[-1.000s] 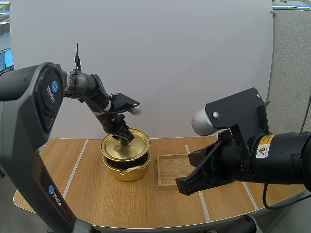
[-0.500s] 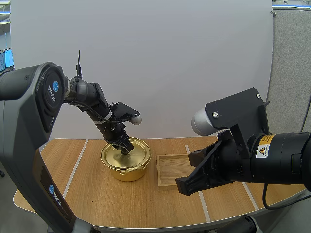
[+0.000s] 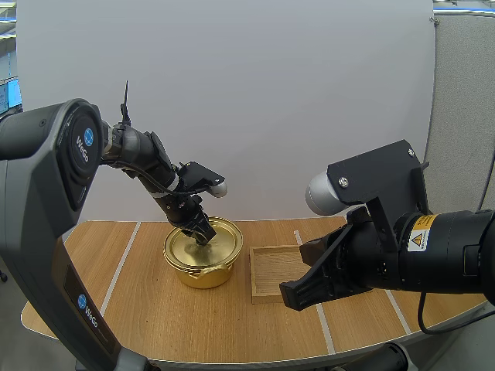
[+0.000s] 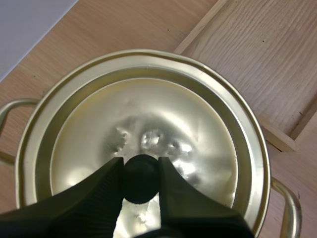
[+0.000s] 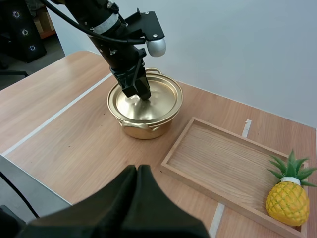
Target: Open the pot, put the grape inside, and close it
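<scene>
A gold pot (image 3: 203,267) stands on the table with its gold lid (image 3: 206,243) lying flat on the rim. My left gripper (image 3: 203,234) reaches down onto the lid's centre. In the left wrist view its fingertips (image 4: 114,181) pinch the small black knob (image 4: 141,174) of the lid (image 4: 168,109). The right wrist view looks across at the pot (image 5: 145,126), with the left gripper (image 5: 139,91) on the lid (image 5: 156,101). My right gripper (image 5: 137,173) hovers shut over the near table, its fingers lying together as one dark wedge; it holds nothing. It hangs in front of the tray (image 3: 272,270).
A shallow wooden tray (image 5: 233,168) lies right of the pot. A toy pineapple (image 5: 290,198) stands at the tray's right end. Pale stripes (image 5: 59,116) cross the wooden table. Bare table lies left of and in front of the pot.
The lid, held raised and tilted above the pot a second ago, has come down onto the rim. The left gripper went down with it. The right arm has stayed still.
</scene>
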Controlling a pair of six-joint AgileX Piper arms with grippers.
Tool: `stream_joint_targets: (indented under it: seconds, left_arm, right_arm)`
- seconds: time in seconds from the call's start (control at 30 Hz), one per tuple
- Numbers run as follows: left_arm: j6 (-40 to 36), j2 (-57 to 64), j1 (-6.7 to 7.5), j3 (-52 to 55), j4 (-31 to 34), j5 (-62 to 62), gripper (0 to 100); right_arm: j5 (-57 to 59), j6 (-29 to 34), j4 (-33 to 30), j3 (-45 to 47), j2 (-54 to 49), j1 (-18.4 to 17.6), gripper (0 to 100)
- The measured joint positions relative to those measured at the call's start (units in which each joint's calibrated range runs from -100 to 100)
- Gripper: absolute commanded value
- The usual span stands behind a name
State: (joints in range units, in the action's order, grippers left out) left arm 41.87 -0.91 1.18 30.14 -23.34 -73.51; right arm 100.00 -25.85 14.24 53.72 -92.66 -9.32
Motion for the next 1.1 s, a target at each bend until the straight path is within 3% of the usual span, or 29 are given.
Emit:
stream_joint_targets:
  seconds: [0.83,0.9,0.97,1.1]
  left_arm:
    - [0.0,-1.4,0.00,0.0,0.3,-0.1,2]
    - [0.0,-1.4,0.00,0.0,0.3,-0.1,11]
    - [0.0,-1.4,0.00,0.0,0.3,-0.1,28]
    - [0.0,-1.4,0.00,0.0,0.3,-1.0,88]
  right_arm:
    - [0.0,0.0,0.2,0.0,0.0,0.0,0]
    - [0.0,0.0,0.2,0.0,0.0,0.0,0]
    - [0.0,0.0,0.2,0.0,0.0,0.0,0]
    - [0.0,0.0,0.2,0.0,0.0,0.0,0]
